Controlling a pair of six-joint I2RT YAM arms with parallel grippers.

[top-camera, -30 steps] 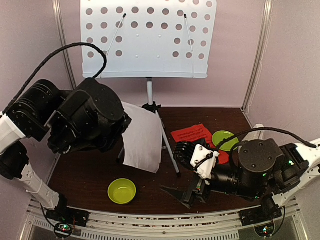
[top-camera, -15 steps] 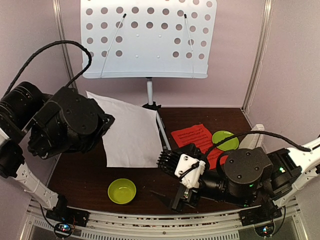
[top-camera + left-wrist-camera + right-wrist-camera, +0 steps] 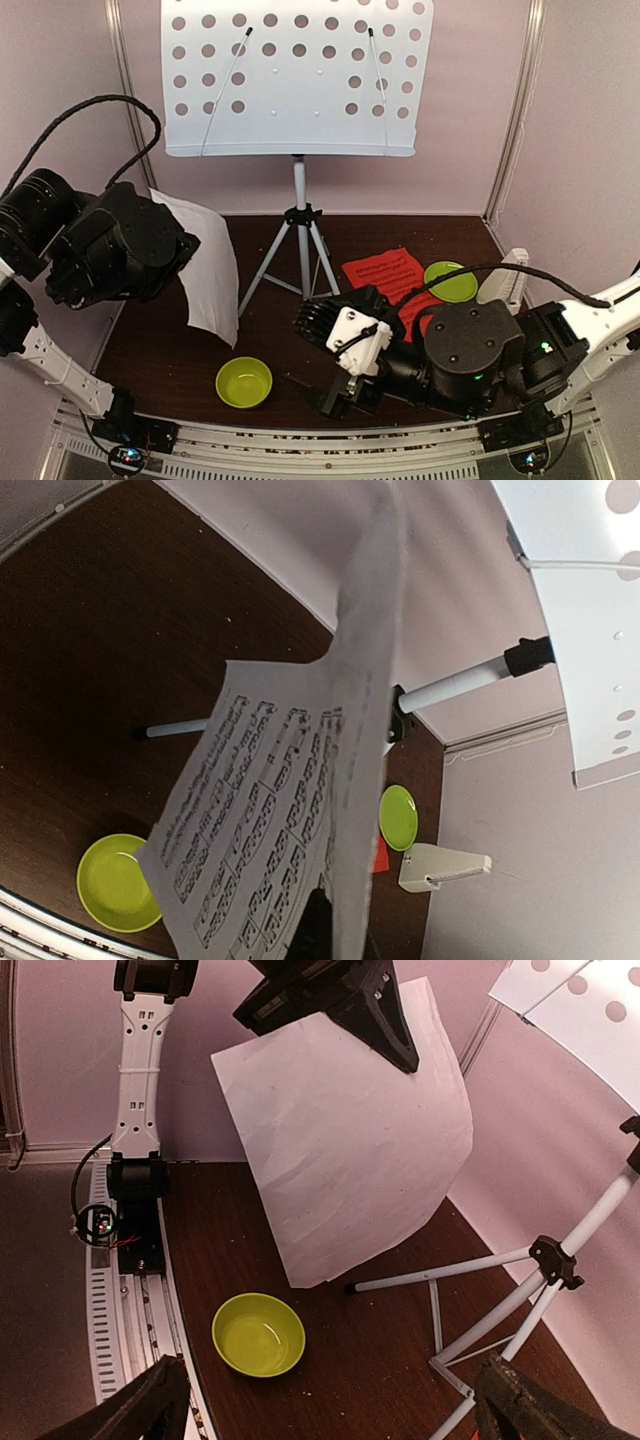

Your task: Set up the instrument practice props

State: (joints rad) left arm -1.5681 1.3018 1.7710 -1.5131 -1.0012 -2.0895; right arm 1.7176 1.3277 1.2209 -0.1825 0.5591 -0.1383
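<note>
White page has swung left, creased, notes underneath — left hand pinching it, right hand spread.

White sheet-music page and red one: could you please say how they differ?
The white sheet-music page hangs curled in the shut left pincer; the red sheet-music page lies flat on the dark table. White is left of the pale perforated music stand, red right. Neither rests on it.

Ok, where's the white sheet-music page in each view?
Top external: the white page hangs left of centre.
Left wrist: it fills the middle, notes showing.
Right wrist: upper centre, blank side, pinched by the left gripper.
Shared landmark: the lime-green bowl, left of the page in the left wrist view, below it in the others.
</note>
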